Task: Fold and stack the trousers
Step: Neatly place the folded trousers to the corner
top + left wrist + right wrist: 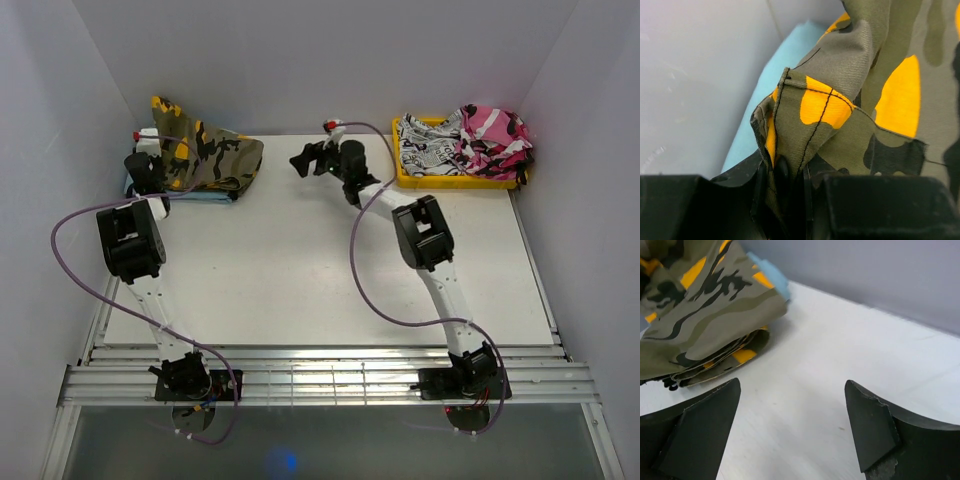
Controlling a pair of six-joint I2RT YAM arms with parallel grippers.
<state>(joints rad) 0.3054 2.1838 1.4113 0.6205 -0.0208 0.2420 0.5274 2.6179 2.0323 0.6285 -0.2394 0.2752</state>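
The folded camouflage trousers (pixel 208 155) in olive, orange-yellow and black lie at the table's back left on a light blue garment (pixel 205 196). My left gripper (pixel 148 168) sits at their left edge, shut on a hemmed corner of the trousers (pixel 810 115) that runs down between its jaws. My right gripper (pixel 305 160) hovers over bare table to the right of the pile, open with nothing between its fingers (pixel 705 425). In the right wrist view the trousers (pixel 700 325) lie folded in layers ahead and to the left.
A yellow tray (pixel 455 180) at the back right holds a black-and-white printed garment (pixel 428 150) and a pink camouflage garment (pixel 492 140). White walls close in the back and both sides. The light blue garment (pixel 767 90) shows under the trousers.
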